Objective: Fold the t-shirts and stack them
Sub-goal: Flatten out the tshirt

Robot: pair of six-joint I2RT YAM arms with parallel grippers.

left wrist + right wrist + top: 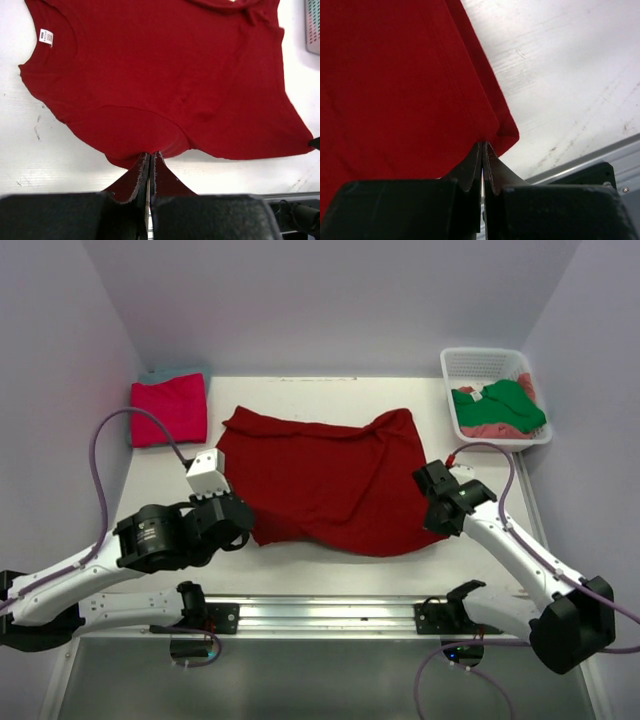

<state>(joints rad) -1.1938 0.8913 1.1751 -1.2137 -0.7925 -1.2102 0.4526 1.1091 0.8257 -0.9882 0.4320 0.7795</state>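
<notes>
A dark red t-shirt (320, 480) lies spread across the middle of the table, its neck hole and white label (46, 36) toward the left. My left gripper (243, 530) is shut on the shirt's near left edge (150, 150). My right gripper (432, 510) is shut on the shirt's near right corner (500, 131). A folded magenta-pink t-shirt (168, 408) rests on a teal one (175, 372) at the back left. A green t-shirt (505, 405) and a salmon-pink one (495, 429) lie crumpled in the basket.
The white lattice basket (480, 362) stands at the back right corner. A metal rail (320, 612) runs along the table's near edge between the arm bases. Purple walls close in the left, back and right sides.
</notes>
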